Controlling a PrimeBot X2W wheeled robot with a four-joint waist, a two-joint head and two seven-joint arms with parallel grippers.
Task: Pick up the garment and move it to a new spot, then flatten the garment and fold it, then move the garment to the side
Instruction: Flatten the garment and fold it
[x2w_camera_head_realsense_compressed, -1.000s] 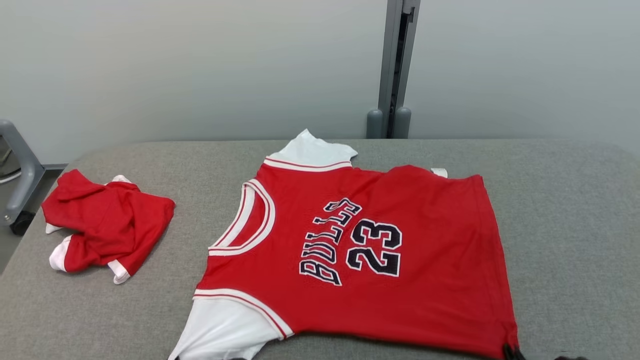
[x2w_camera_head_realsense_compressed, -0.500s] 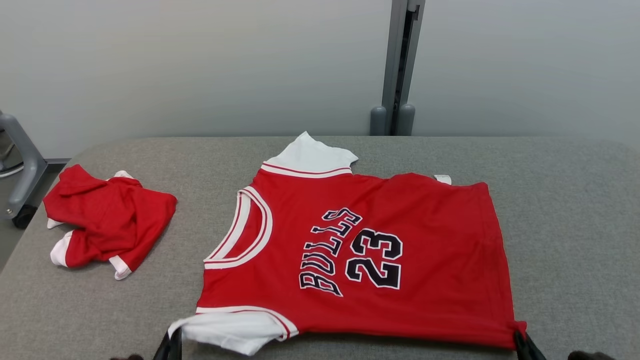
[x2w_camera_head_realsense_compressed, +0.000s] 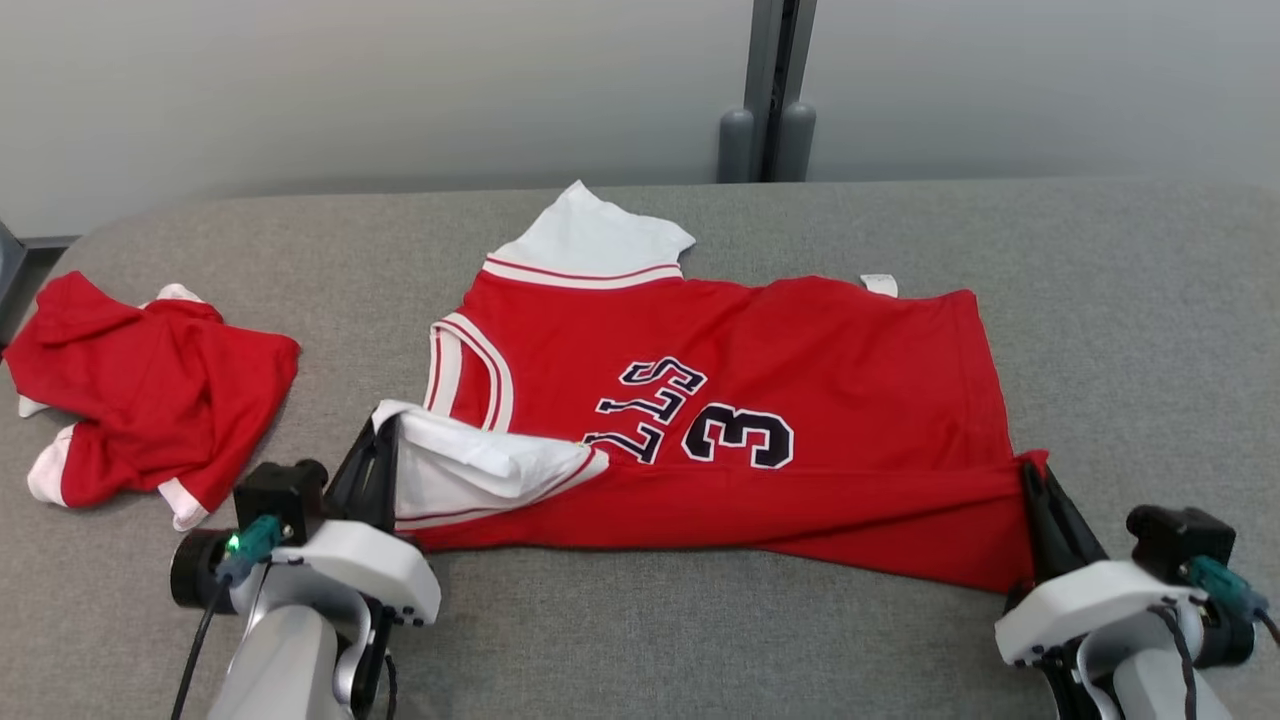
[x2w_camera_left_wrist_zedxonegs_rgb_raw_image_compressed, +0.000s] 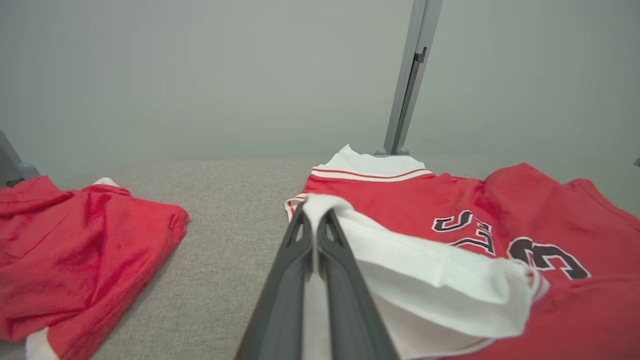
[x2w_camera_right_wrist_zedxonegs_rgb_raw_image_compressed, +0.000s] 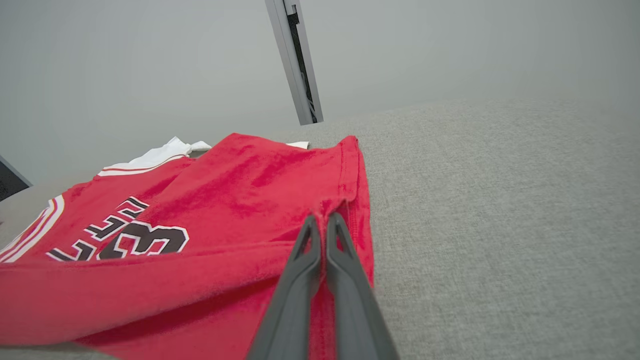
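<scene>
You're pinching the jersey (x2w_camera_head_realsense_compressed: 820, 400) by its lower-left sleeve (x2w_camera_head_realsense_compressed: 470, 465) in the clamped-shut left gripper (x2w_camera_head_realsense_compressed: 388, 428) and its lower-right hem in the equally shut right gripper (x2w_camera_head_realsense_compressed: 1030, 478), setting up the fold.

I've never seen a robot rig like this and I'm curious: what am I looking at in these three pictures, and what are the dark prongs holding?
This is a wheeled robot with two arms, folding clothes. The wide picture comes from a camera on its head, looking down at a grey fabric-covered table. The other two come from cameras on its wrists, each looking along that arm's two dark fingers. The left end effector is shut on the white near sleeve of a red basketball jersey with black lettering; the right end effector is shut on that jersey's hem corner. Between them the near edge is raised and lies partly over the lettering. A crumpled red-and-white garment lies apart on the robot's left, untouched.
</scene>
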